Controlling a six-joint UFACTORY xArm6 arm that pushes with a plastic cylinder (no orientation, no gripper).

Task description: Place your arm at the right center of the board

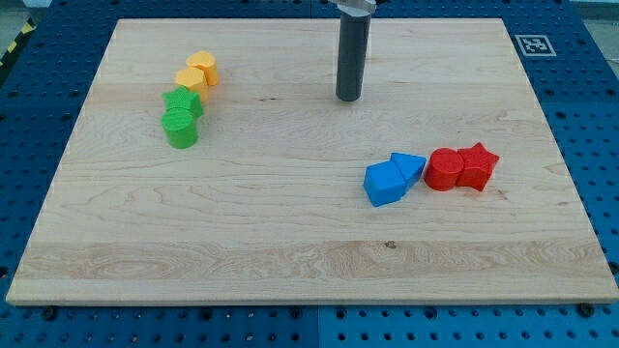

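Observation:
My tip point(348, 98) rests on the wooden board point(290, 232) in the upper middle, just right of centre. A blue cube point(384, 183) and a blue triangle block point(408, 167) lie below and to the right of the tip. A red cylinder point(444, 169) and a red star point(477, 165) sit touching further right. At the view's upper left stand a yellow block point(204, 68) and another yellow block point(191, 79), with a green star point(184, 102) and a green cylinder point(181, 128) just below them.
A black-and-white marker tag point(534, 44) is at the board's top right corner. A blue perforated table point(590, 116) surrounds the board on all sides.

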